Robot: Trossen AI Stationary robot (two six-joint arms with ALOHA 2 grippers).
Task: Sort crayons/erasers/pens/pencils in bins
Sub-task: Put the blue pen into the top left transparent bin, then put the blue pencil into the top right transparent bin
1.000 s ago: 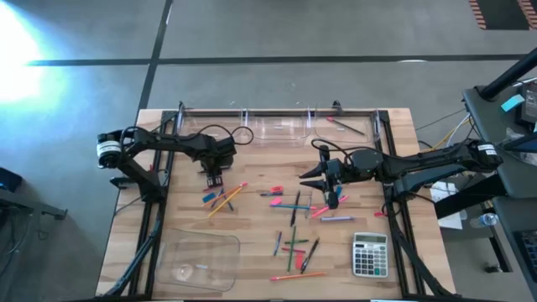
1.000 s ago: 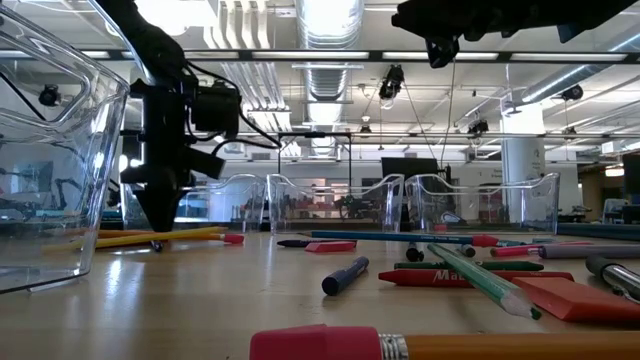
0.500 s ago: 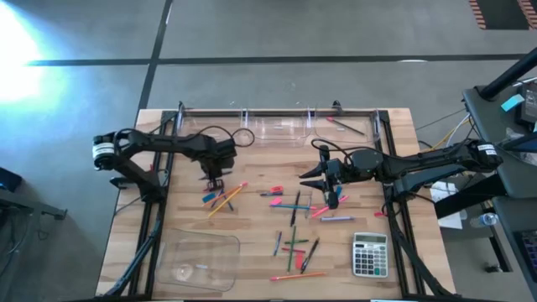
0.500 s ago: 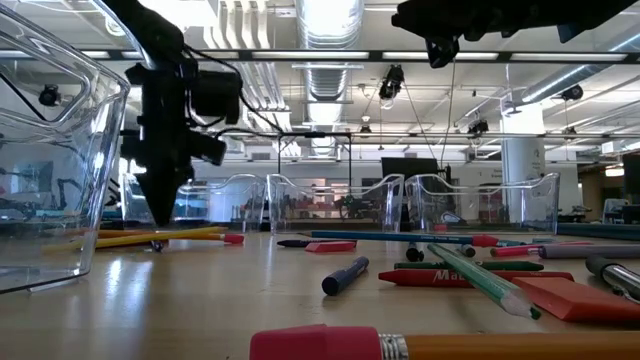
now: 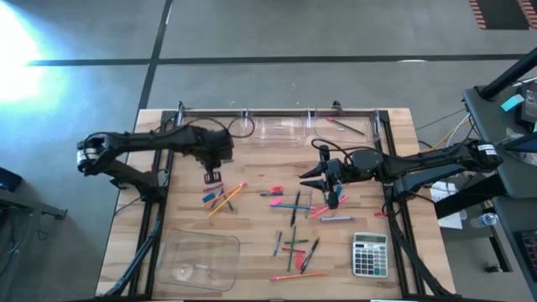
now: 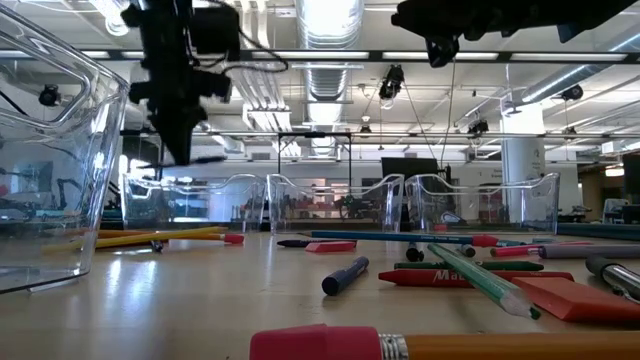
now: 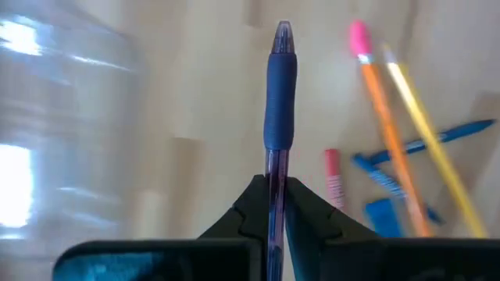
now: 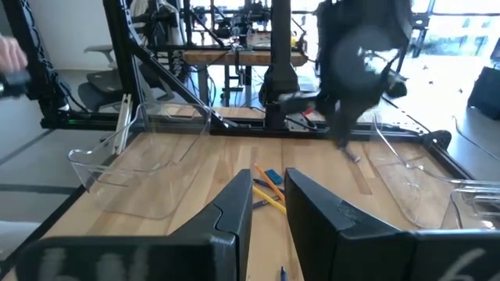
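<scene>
1. The left hand (image 7: pixel 272 204) pinches a pen (image 7: pixel 279 101) near its middle, fingers pressed on the clear barrel. It hangs above the tabletop (image 5: pixel 252 226), near the left tub (image 5: pixel 201 127) at the far edge.
2. Risk: the grip sits near the pen's middle, but the pen could still swing or slip in the pinch as the arm turns. The barrel looks smooth and hard, which would help it slide.
3. Risk: the pen sticks out well past the fingers, so it might catch the tub's rim and be knocked loose or land outside.
4. The pen is slim, with a dark blue rubbery sleeve and a clear pointed tip.
5. Below lie two orange-yellow pencils (image 7: pixel 406 148), thin and straight, one with a pink eraser cap, beside blue sticks and a small blue eraser (image 7: pixel 384 212).
6. The tubs are clear, thin, glossy plastic with wavy rims. A shallow tray (image 5: pixel 195 262) with rounded corners sits at the near left.
7. The right hand (image 5: pixel 331 198) hovers over the middle scatter, fingers slightly spread, holding nothing.
</scene>
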